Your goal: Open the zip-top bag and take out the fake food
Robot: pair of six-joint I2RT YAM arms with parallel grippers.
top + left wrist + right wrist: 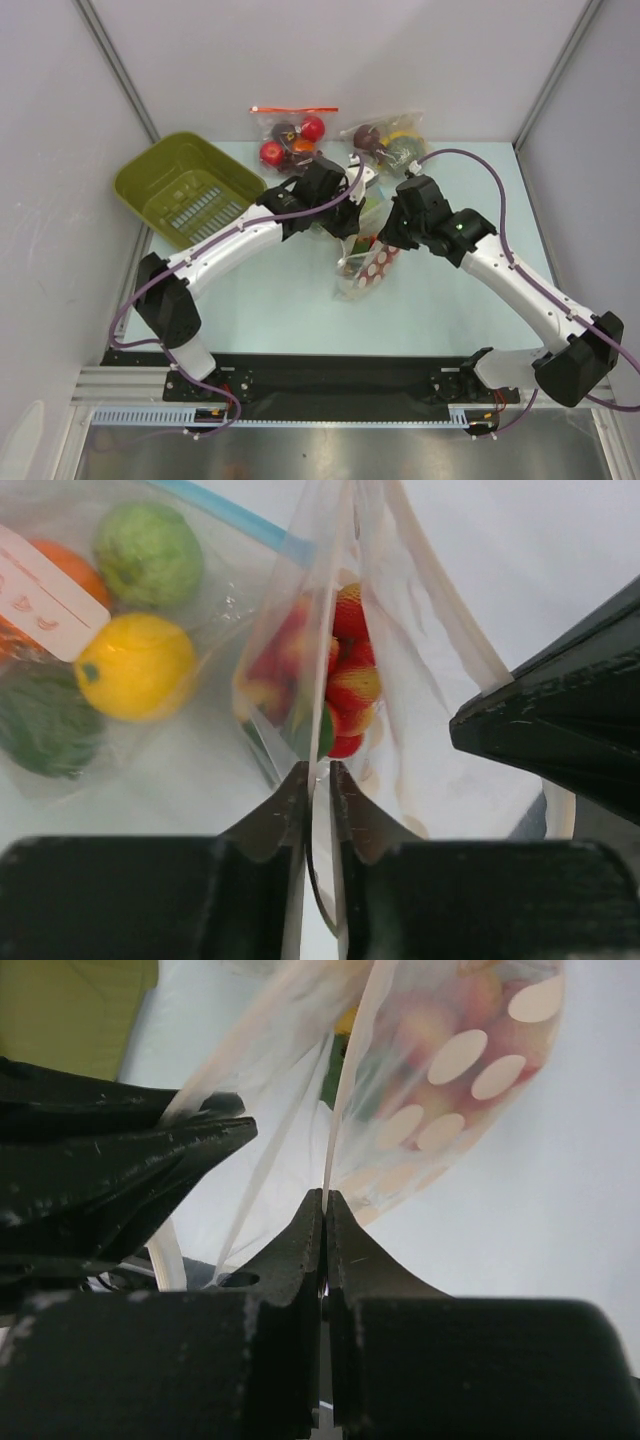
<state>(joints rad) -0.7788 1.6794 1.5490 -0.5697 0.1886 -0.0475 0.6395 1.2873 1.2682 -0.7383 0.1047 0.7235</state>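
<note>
While both arms meet over the middle of the pale blue-green table (270,310), the clear crinkly zip-top bag (368,268) printed with whitish oblong marks hangs between them, its lower end down at the tabletop. The black left gripper (338,212) has its jaws closed to a sliver on one wall of the bag's mouth. The black right gripper (392,236) pinches the opposite wall in the same way, its fingertips (308,1222) pressed together on the plastic edge.

Through the parted walls, the left wrist view shows the fake food (350,685), small glossy red pieces with a touch of green, inside the bag.

Plain grey-white wall panels (330,50) with metal corner posts enclose the table on three sides. An olive-green plastic basket (185,185) sits at the far left. A clear bag with a red zip strip (293,135) and a second clear bag of round fruit (390,142) lie along the far edge. A black base rail (330,385) carries both arms at the near edge.
</note>
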